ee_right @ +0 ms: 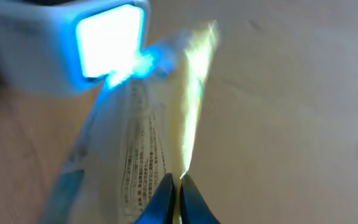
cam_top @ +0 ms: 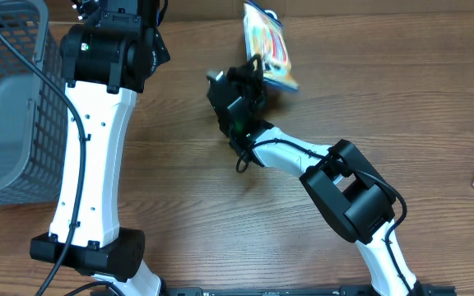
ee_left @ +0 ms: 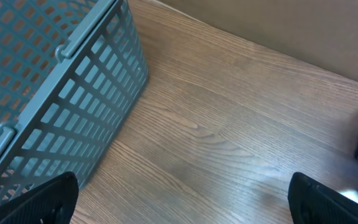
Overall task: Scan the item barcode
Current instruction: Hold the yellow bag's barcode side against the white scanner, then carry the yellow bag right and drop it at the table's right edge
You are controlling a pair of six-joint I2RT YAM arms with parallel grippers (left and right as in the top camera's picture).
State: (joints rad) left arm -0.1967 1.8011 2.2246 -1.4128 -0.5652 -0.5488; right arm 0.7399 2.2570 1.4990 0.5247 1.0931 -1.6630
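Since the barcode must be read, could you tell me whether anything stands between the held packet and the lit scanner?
Nothing visible does. In the right wrist view the packet, pinched in the shut right gripper, reaches up to the glowing window of the scanner, with no object between them.

The packet [cam_top: 267,43] is a thin, flat pouch, brightly printed in yellow, orange and blue on one face. It is off the table near the far edge, standing on edge and a little blurred. The right gripper [ee_right: 174,193] pinches its left edge. Close up, its pale back carries lines of fine print, too smeared to read. A scanner [ee_right: 107,40] with a glowing blue-white window sits just beside its upper corner.
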